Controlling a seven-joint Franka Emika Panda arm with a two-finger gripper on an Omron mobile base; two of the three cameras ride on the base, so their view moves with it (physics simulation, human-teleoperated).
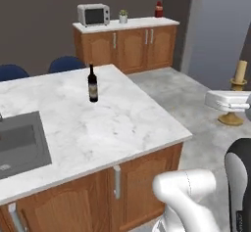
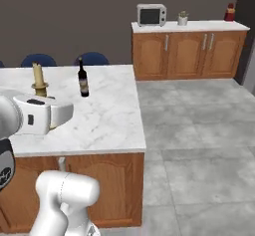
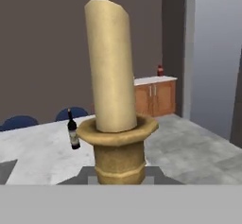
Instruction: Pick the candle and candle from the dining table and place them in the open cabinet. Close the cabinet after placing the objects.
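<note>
Candlelight colours catch the eye first: a thick cream candle (image 3: 110,67) stands upright in a squat brass holder (image 3: 118,147), close up in the hand view. The gripper (image 1: 230,109) has its fingers pressed against the stem of the candlestick, pinching it between cup and foot; in the left base view the white hand crosses the stem, with the candle (image 1: 240,71) rising above it and the round brass foot (image 1: 230,119) showing below. That view shows the candlestick lifted clear of the dining table (image 1: 127,123), out past its right edge and above the grey tiled floor (image 1: 196,99). In the right base view the same candle (image 2: 37,73) pokes up just behind the white hand (image 2: 47,113), in line with the marble top (image 2: 107,115). On the table a dark wine bottle (image 1: 92,83) stands upright toward the far side, well apart from the held candlestick, and a grey sink (image 1: 19,143) is sunk into the marble at the left. Blue chair backs (image 1: 66,63) peek over the table's far edge. Against the dark back wall runs a low wooden cabinet (image 1: 127,45) with a white top, carrying a microwave (image 1: 93,14), a small potted plant (image 1: 123,15) and a red object (image 1: 159,9) that is too small to make out.
</note>
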